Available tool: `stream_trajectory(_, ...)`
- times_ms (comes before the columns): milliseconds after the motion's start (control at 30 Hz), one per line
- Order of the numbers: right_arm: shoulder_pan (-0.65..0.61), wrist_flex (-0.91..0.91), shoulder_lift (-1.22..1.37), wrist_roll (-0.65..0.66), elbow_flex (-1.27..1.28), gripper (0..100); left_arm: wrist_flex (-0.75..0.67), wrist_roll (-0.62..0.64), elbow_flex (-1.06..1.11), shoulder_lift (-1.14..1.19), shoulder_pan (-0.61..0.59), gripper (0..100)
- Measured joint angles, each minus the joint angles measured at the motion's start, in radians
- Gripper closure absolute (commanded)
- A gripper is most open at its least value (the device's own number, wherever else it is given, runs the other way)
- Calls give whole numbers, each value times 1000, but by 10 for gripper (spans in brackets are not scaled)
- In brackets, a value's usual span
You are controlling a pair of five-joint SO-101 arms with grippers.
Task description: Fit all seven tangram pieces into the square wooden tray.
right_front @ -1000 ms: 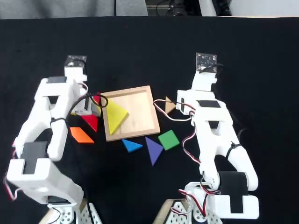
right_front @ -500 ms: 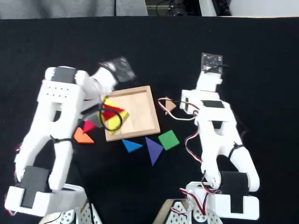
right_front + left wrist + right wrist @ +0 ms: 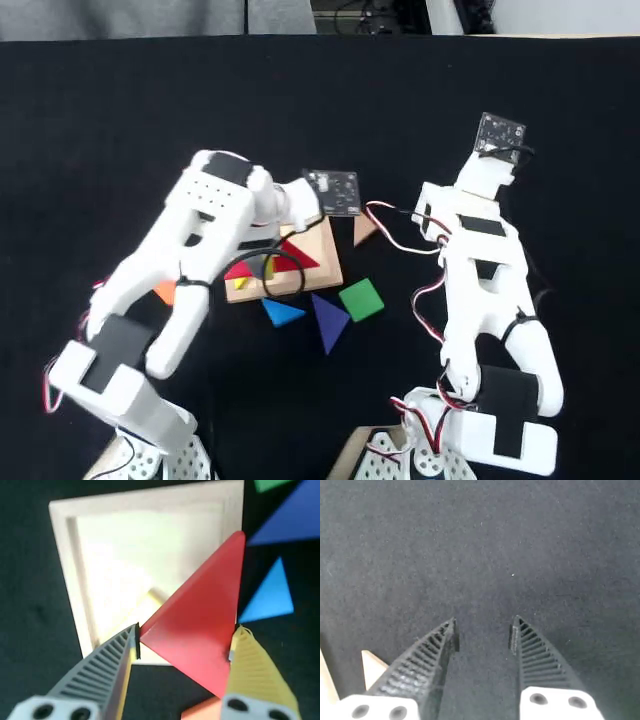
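Left gripper [image 3: 184, 642]: fingers spread wide and clamped on two edges of the red triangle [image 3: 195, 615].
Red triangle: held over the near part of the wooden tray [image 3: 145, 499], overlapping its rim; I cannot tell whether it touches the wood.
Tray: mid-table between the two arms, with a yellow triangle [image 3: 241, 285] in its near-left part.
Right gripper [image 3: 484, 630]: jaws partly apart, gripping nothing, above the bare black table [image 3: 520, 540], to the far right of the tray.
Loose pieces: light blue triangle [image 3: 283, 312], dark blue triangle [image 3: 328, 320] and green square [image 3: 361, 299] lie just near of the tray. The orange piece [image 3: 164, 292] lies to its left, partly hidden, and the tan triangle [image 3: 364, 230] just to its right.
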Motion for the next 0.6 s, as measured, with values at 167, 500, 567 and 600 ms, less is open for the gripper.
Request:
stream_trajectory(167, 0, 0, 0, 0, 0, 822, -35, 28, -46, 61, 17, 768)
stream_trajectory(500, 0, 0, 0, 0, 0, 822, -37, 68, -95, 176, 29, 680)
stream_trajectory(567, 0, 0, 0, 0, 0, 822, -37, 81, -110, 180, 29, 680)
stream_trajectory(600, 0, 0, 0, 0, 0, 822, -37, 87, -114, 181, 29, 680)
